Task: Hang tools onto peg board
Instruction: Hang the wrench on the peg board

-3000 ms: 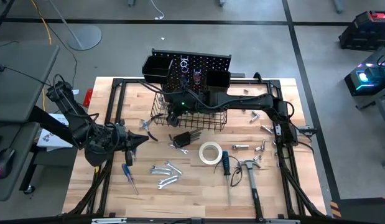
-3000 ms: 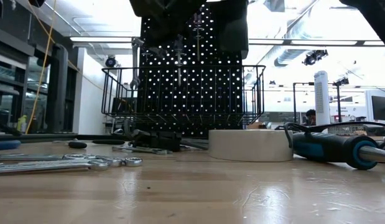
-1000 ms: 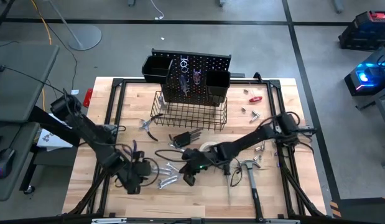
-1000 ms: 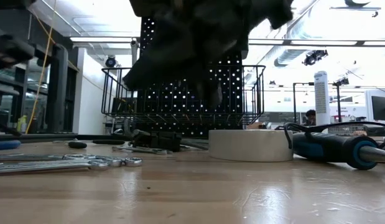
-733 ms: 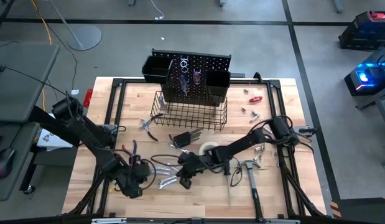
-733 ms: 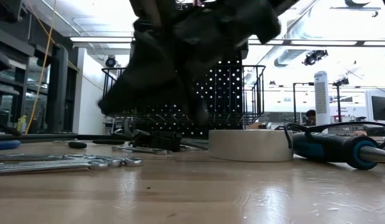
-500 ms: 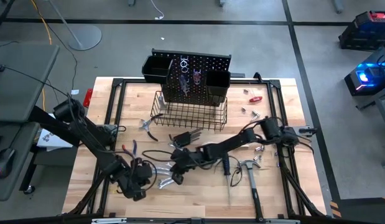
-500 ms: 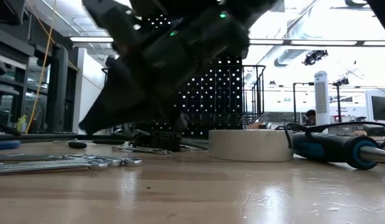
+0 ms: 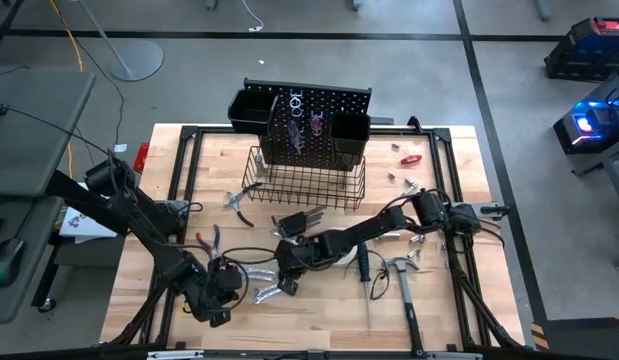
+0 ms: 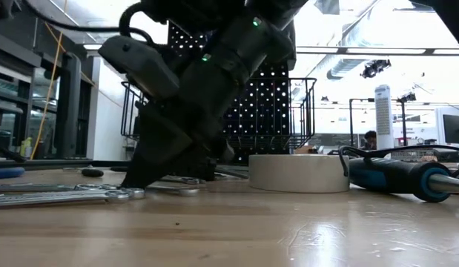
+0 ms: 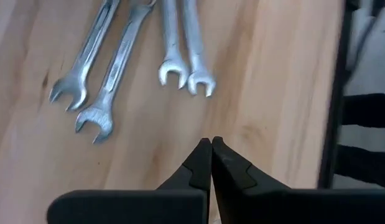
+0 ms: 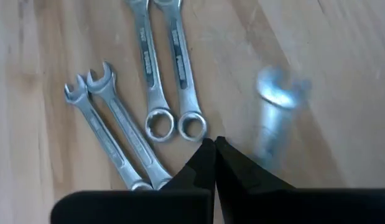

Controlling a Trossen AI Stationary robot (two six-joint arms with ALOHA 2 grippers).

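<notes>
Wrenches [image 9: 267, 283] flat on tabletop [image 9: 319, 310], near side of wire basket [image 9: 307, 183] | left gripper [image 9: 232, 283] beside their open ends, fingers pressed together, empty | right gripper [image 9: 286, 275] low over ring ends, fingers together, empty | tape roll [image 10: 299, 173] nearer basket | peg board [image 9: 314, 120] upright behind basket

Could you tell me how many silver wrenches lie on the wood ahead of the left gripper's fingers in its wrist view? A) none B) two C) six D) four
D: the left wrist view shows four wrenches fanned on the tabletop, their open ends toward the left gripper, whose fingers are shut with nothing between them.
</notes>
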